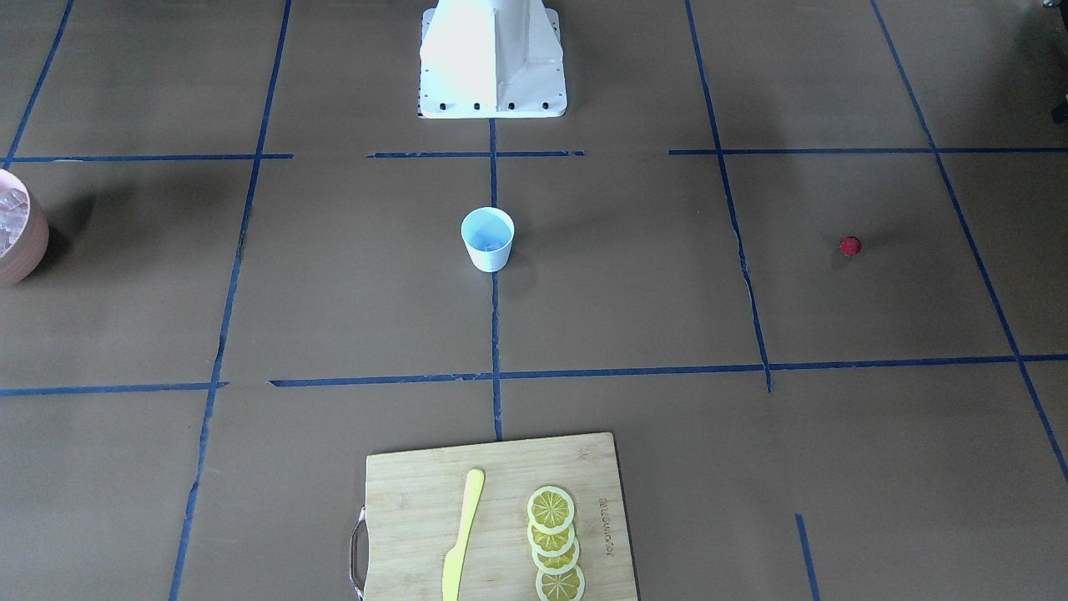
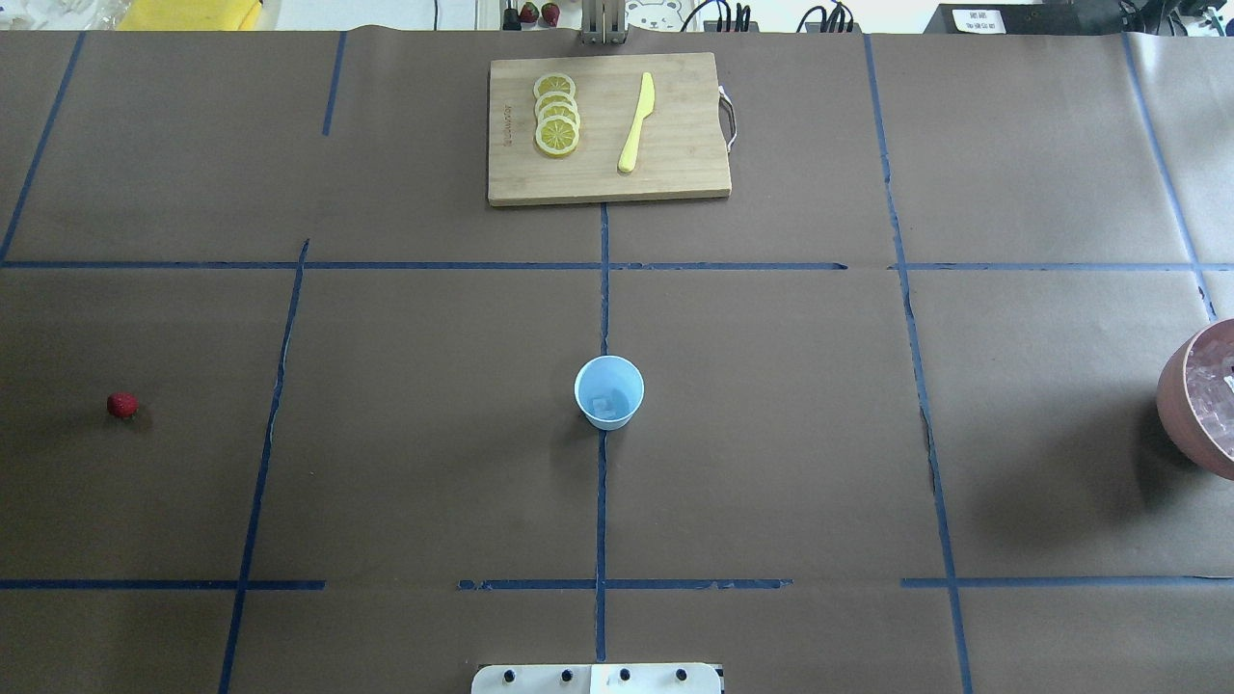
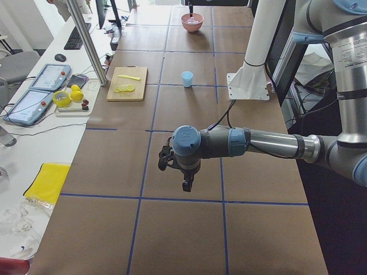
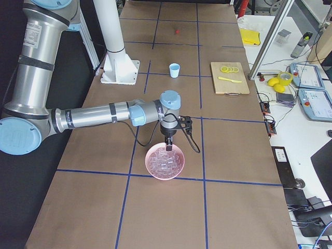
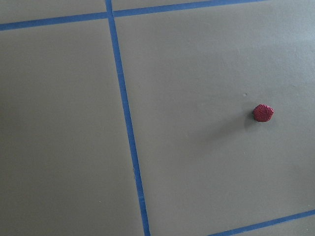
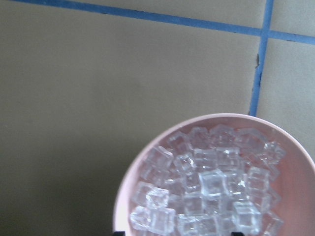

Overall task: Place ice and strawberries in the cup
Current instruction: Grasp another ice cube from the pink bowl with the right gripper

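Observation:
The pale blue cup [image 2: 609, 391] stands upright at the table's middle with one ice cube [image 2: 604, 406] in it. More ice [image 6: 206, 189] fills the pink bowl [image 4: 155, 167]. My right gripper [image 6: 177, 232] hangs just over the bowl's near rim; its two fingertips [image 6: 118, 232] stand wide apart, open, with nothing between them. The strawberry [image 5: 263, 112] lies alone on the paper, right of centre in the left wrist view. My left gripper [image 3: 187, 184] hovers above that part of the table; I cannot tell whether it is open or shut.
A wooden cutting board [image 2: 675, 178] at the far edge holds lemon slices [image 2: 556, 114] and a yellow knife [image 2: 636, 122]. The robot's white base [image 1: 492, 63] stands behind the cup. Blue tape lines cross the brown paper.

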Motion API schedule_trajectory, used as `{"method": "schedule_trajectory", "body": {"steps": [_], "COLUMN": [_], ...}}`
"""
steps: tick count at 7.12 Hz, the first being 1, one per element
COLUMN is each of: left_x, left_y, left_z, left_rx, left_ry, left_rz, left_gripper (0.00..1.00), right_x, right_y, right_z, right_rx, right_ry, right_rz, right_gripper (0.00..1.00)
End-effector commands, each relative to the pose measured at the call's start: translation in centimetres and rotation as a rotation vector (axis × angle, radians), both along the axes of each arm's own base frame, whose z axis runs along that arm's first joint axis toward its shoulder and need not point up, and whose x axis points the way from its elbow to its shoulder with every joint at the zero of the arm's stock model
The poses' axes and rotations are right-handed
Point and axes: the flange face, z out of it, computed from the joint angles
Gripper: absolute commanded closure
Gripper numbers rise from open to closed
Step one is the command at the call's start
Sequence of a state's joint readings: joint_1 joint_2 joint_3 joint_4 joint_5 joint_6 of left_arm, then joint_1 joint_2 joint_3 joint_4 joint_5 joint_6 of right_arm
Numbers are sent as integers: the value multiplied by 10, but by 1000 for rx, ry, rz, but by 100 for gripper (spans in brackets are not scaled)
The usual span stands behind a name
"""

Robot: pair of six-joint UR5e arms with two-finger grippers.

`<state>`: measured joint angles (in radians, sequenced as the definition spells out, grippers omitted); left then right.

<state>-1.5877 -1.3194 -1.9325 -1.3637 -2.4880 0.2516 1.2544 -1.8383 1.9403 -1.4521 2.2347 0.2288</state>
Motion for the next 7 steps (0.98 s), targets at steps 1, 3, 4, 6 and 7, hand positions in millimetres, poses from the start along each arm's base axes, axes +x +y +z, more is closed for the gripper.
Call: {"method": "schedule_trajectory", "body": {"steps": [1,3,4,6,7], "left_x": [0,0,0,0,0], "left_y": [0,0,0,0,0], "left_z": [0,1,0,1,0], "left_rx": [0,-1,0,-1,1], "left_ry": [0,0,0,0,0], "left_rz": [0,0,0,0,1], "left_gripper": [0,0,0,0,0], "right_x": [14,13,13,10,7], "right_y": [7,8,7,5,5], "right_z": [37,72,76,74,73], "right_rx": [12,40,53,57,61], "right_ry": [17,7,1,-1,-2], "right_rz": [-72,-65,-63,-69,-76], "right_gripper": [16,17,17,20,23]}}
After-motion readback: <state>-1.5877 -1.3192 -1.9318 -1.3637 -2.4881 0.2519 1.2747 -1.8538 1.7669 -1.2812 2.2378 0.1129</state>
